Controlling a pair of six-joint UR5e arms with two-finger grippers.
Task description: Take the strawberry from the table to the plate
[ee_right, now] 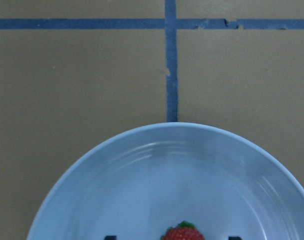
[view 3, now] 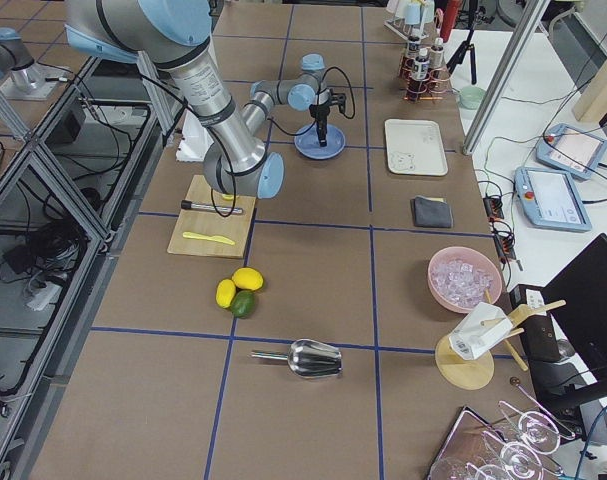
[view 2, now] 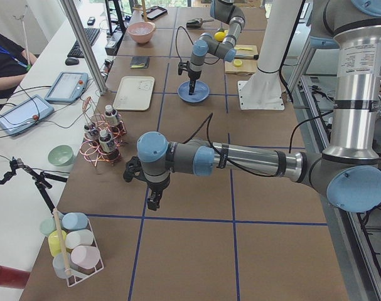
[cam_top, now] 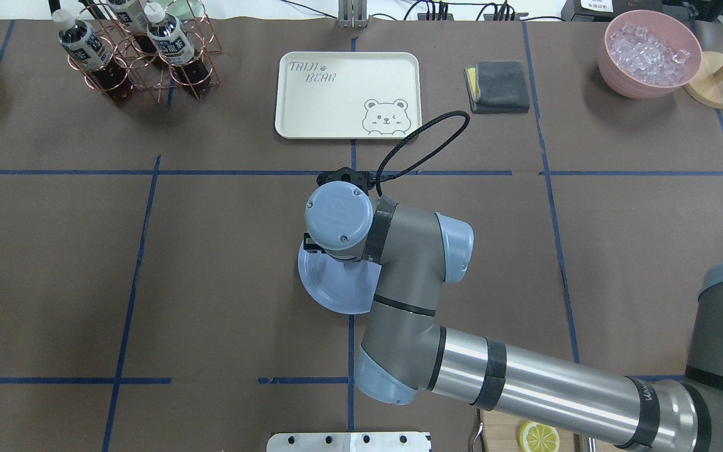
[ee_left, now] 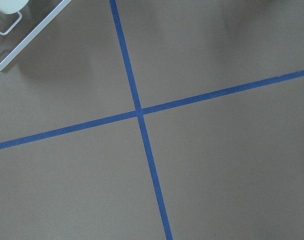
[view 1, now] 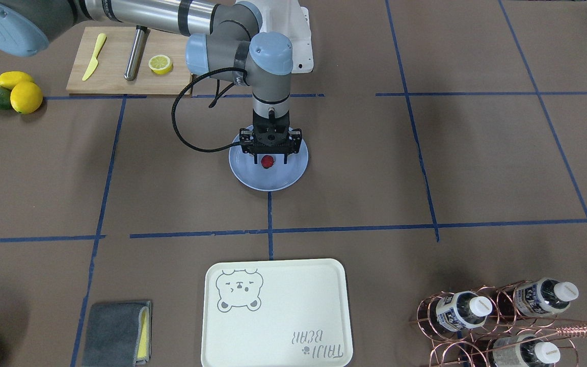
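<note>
The strawberry (view 1: 267,161) is small and red and lies inside the light-blue plate (view 1: 273,182) near the middle of the table (view 1: 426,168). My right gripper (view 1: 267,160) points straight down over the plate. It is open, with one finger on each side of the berry and a gap between each finger and the berry. The right wrist view shows the strawberry (ee_right: 182,233) at the bottom edge on the plate (ee_right: 157,170). In the overhead view the wrist hides the berry and covers part of the plate (cam_top: 336,292). My left gripper (view 2: 154,200) hangs over bare table far off, and I cannot tell its state.
A cream bear tray (view 1: 275,313), a grey cloth (view 1: 117,332) and a copper bottle rack (view 1: 497,321) lie along the operators' side. A cutting board (view 1: 120,63) holds a knife, a steel rod and a lemon half. Lemons (view 1: 21,92) and an avocado sit beside it.
</note>
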